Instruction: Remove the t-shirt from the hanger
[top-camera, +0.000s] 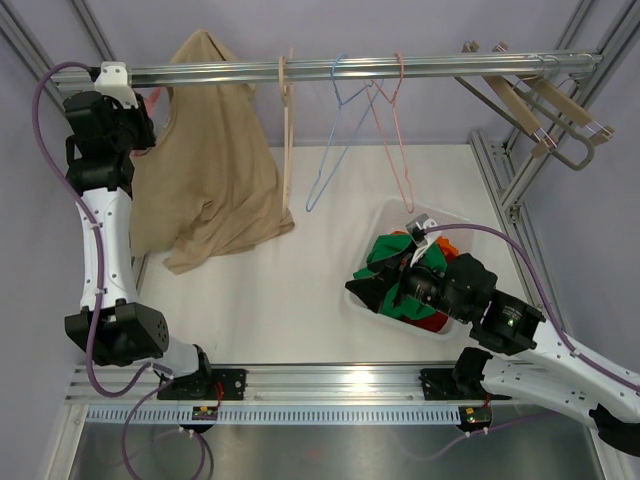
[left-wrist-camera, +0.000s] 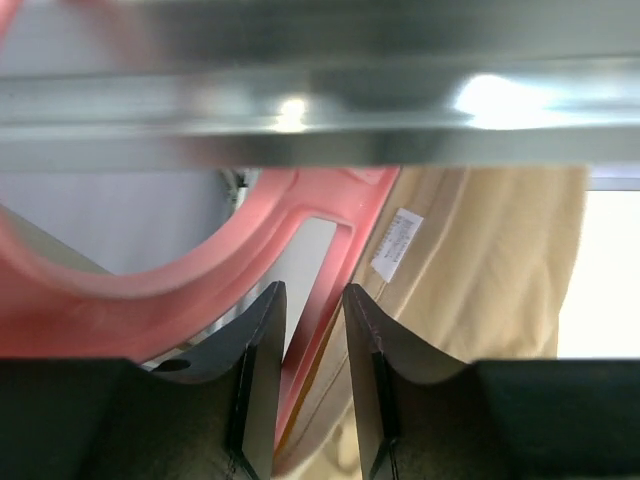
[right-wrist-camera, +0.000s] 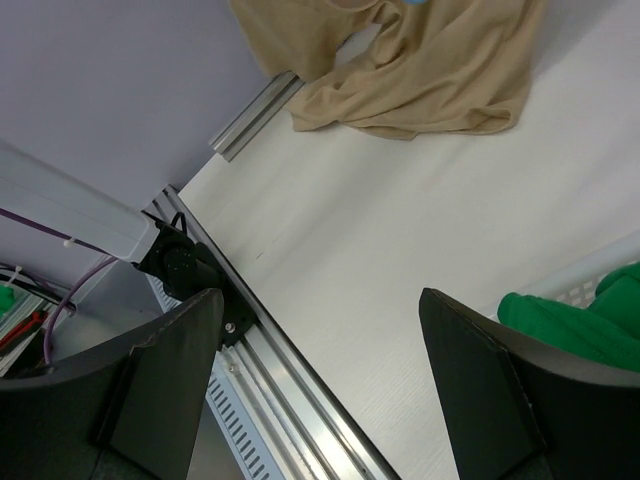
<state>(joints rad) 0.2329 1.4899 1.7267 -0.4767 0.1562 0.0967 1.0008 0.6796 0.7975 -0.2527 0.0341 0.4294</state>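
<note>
white table (top-camera: 300, 290) under rail (top-camera: 350, 68); soft, light tan t-shirt (top-camera: 205, 170) draped on pink hanger (left-wrist-camera: 150, 300) at left, best tugged by loose hem; left gripper (left-wrist-camera: 312, 295) part open around pink hanger; right gripper (right-wrist-camera: 320, 390) wide, empty.

Setting: robotics lab test cell. Evid.: silver aluminium-extrusion frame (top-camera: 497, 175) w/ horizontal metal rail (top-camera: 400, 68); white matte tabletop (top-camera: 300, 290); slotted aluminium base track (top-camera: 330, 385) carrying 2 white-and-black robot arms (top-camera: 105, 240); exposed purple cables (top-camera: 40, 105); plain lilac-grey backdrop walls (top-camera: 300, 20); translucent plastic bin (top-camera: 392, 212) of mixed garments.
</note>
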